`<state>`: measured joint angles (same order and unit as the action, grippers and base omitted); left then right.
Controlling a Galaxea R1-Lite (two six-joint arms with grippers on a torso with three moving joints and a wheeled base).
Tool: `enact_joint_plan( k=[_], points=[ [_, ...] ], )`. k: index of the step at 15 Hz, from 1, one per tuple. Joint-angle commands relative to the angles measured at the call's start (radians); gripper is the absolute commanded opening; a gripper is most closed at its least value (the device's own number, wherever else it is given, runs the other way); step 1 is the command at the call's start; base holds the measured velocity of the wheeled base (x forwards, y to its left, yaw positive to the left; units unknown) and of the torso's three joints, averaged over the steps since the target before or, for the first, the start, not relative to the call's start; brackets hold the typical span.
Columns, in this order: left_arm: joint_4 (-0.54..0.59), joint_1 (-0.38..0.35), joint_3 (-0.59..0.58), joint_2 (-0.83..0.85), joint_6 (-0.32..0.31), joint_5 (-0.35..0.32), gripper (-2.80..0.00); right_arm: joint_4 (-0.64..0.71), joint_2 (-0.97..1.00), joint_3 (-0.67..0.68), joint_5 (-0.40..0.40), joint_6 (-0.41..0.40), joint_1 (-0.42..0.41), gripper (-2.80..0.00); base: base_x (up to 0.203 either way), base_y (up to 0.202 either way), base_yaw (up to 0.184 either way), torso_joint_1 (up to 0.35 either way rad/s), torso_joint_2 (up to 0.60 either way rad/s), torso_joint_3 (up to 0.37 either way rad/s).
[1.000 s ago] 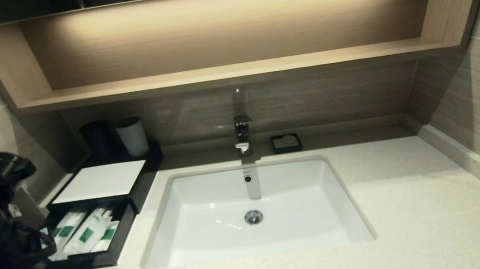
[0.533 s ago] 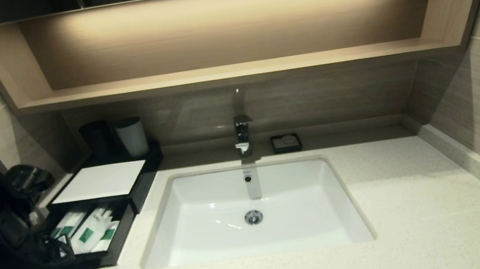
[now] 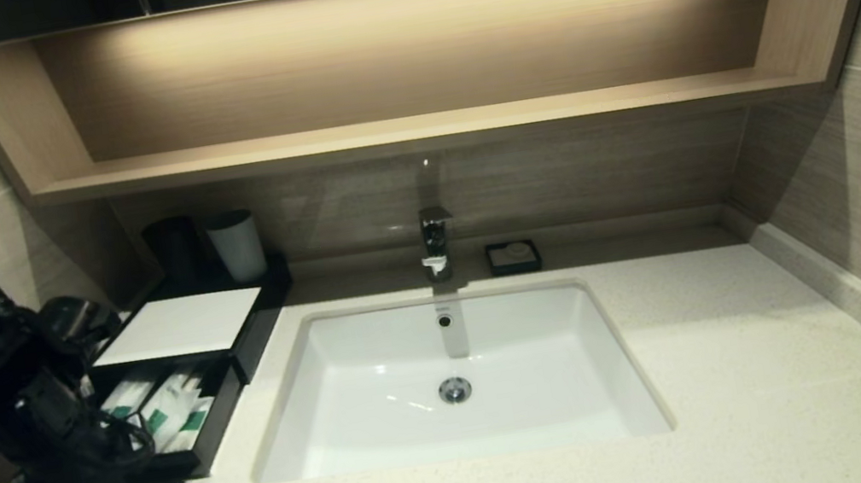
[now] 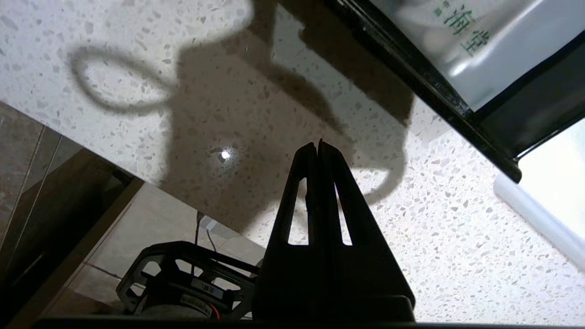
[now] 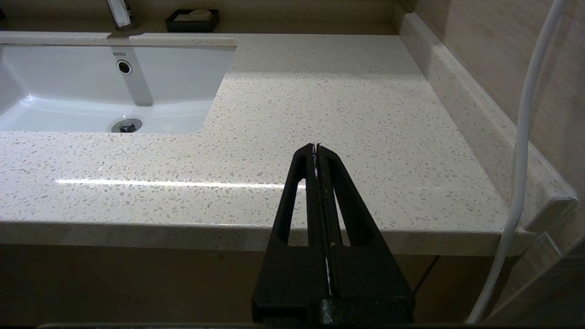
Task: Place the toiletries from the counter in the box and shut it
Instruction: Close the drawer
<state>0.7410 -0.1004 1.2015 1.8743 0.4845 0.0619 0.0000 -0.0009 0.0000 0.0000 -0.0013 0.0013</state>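
**A:** Where do the toiletries sit?

**B:** The frosted-white translucent plastic sachets with small green labels (image 3: 163, 409) lie side by side in the pulled-out front drawer (image 3: 198, 461) of the low flat black rectangular box with a white top panel (image 3: 180, 325). That box stands at the counter's back left corner, to the left of the white rectangular undermount sink (image 3: 452, 376). The drawer is open, pointing toward the counter's front edge. In the left wrist view one sachet (image 4: 475, 50) with green print shows just inside the drawer's black front wall.

**A:** And the broad cream-white speckled stone counter (image 3: 724, 402) itself?

**B:** I see no sachet on it. A small black soap dish (image 3: 513, 257) is at the back edge, just right of the chrome tap (image 3: 437, 242). A dark cup (image 3: 173, 249) and a white cup (image 3: 237, 244) stand behind the box.

**A:** The tools?

**B:** The left gripper (image 4: 317, 146) has its two black fingers pressed together with nothing between them. It hangs over the counter near the front left edge, just in front of the open drawer, casting a shadow on the stone. In the head view the black arm hides the drawer's left part. The right gripper (image 5: 316, 147) is likewise pinched together and empty, parked low before the counter's front edge, right of the sink.
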Motion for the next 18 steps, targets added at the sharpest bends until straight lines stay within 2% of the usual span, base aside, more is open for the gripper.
enact_joint_plan(
  k=[1,18],
  points=[
    [-0.003,0.005,0.01,0.034,0.005,0.002,-2.8,0.0,0.001,0.002,0.0,0.0,0.0,-2.8,0.0,0.0,0.0,0.0,0.0,0.0],
    [-0.108,0.025,0.073,0.062,0.048,0.001,-2.8,0.0,0.001,0.002,0.0,0.0,0.0,-2.8,0.0,0.0,0.0,0.0,0.0,0.0]
  ],
)
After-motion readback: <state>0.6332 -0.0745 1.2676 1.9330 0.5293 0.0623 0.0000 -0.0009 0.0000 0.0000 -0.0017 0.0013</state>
